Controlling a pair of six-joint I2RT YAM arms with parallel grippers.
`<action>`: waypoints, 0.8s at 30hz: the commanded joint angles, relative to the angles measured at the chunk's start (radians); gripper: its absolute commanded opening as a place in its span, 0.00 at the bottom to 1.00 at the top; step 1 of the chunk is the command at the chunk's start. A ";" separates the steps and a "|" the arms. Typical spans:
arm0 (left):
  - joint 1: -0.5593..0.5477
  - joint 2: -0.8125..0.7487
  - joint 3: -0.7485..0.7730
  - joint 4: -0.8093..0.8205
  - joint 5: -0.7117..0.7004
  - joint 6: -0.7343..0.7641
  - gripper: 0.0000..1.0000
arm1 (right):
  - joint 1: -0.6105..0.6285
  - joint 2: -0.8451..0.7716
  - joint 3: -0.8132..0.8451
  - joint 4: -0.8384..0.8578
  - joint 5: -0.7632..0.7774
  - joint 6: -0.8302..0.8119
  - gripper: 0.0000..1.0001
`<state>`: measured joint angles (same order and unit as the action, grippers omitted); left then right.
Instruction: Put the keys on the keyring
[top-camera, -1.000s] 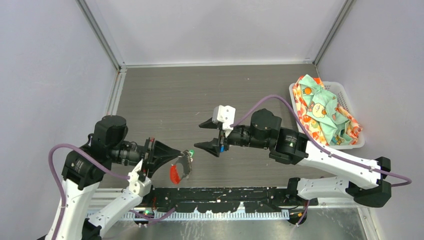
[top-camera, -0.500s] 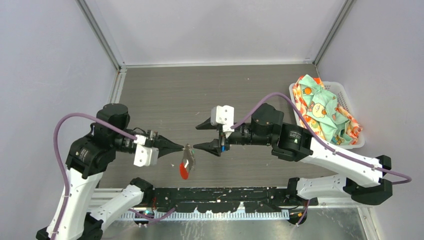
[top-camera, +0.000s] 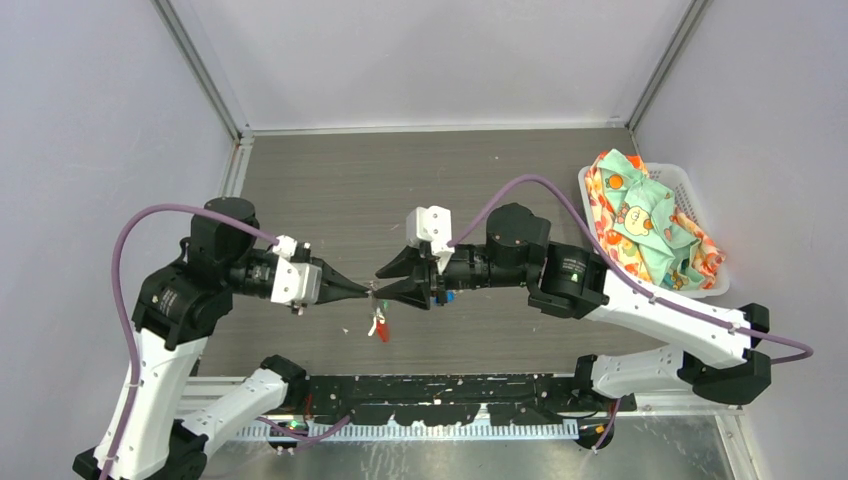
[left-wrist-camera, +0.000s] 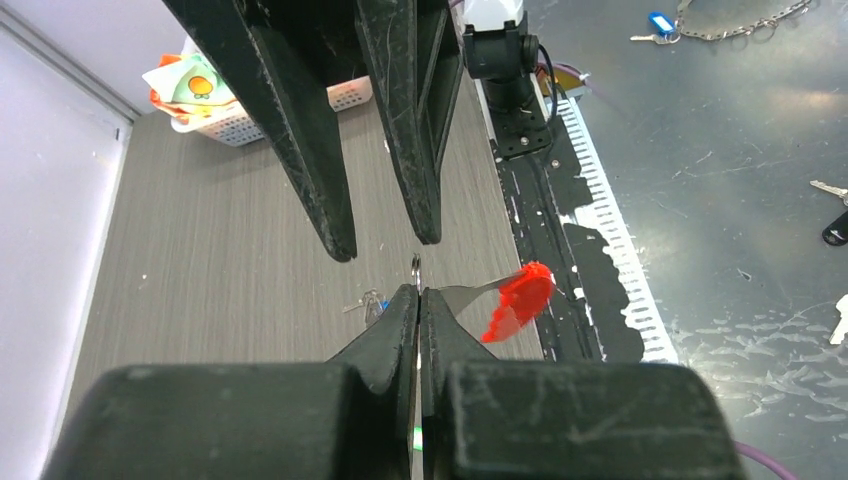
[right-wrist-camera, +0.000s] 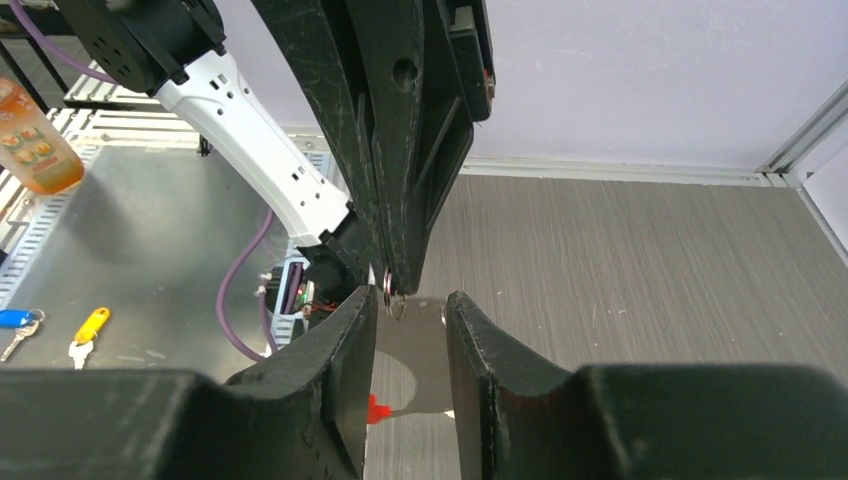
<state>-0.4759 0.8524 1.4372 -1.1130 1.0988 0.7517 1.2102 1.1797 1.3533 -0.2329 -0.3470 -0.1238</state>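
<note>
The left gripper (top-camera: 368, 291) is clenched on the keyring (left-wrist-camera: 416, 268) and holds it above the table (top-camera: 330, 190), with the red loop (left-wrist-camera: 515, 300) dangling below its tips. A small key (left-wrist-camera: 368, 303) shows just beside them; I cannot tell whether it hangs there. The right gripper (right-wrist-camera: 412, 297) is closing, its fingers straddling the pinched ring. At far right, a basket (top-camera: 668, 170) holds cloth (top-camera: 640, 225).

Lighting: bright, even, diffuse from above.
Soft, faint shadows on the table (top-camera: 330, 190); sheen on the floor (left-wrist-camera: 740, 200) (left wrist view); near fingers (right-wrist-camera: 300, 400) out of focus; top view sharp throughout.
</note>
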 joint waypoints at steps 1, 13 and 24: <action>-0.001 0.010 0.042 -0.020 0.005 -0.004 0.00 | 0.005 0.038 0.084 0.004 -0.020 0.029 0.36; -0.001 0.030 0.066 -0.063 -0.019 -0.018 0.00 | 0.006 0.105 0.191 -0.146 -0.031 0.009 0.19; -0.001 0.030 0.077 -0.048 -0.025 -0.072 0.00 | 0.005 0.157 0.292 -0.320 0.002 -0.025 0.01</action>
<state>-0.4759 0.8845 1.4696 -1.1694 1.0611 0.7120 1.2140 1.3308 1.5887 -0.4782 -0.3706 -0.1249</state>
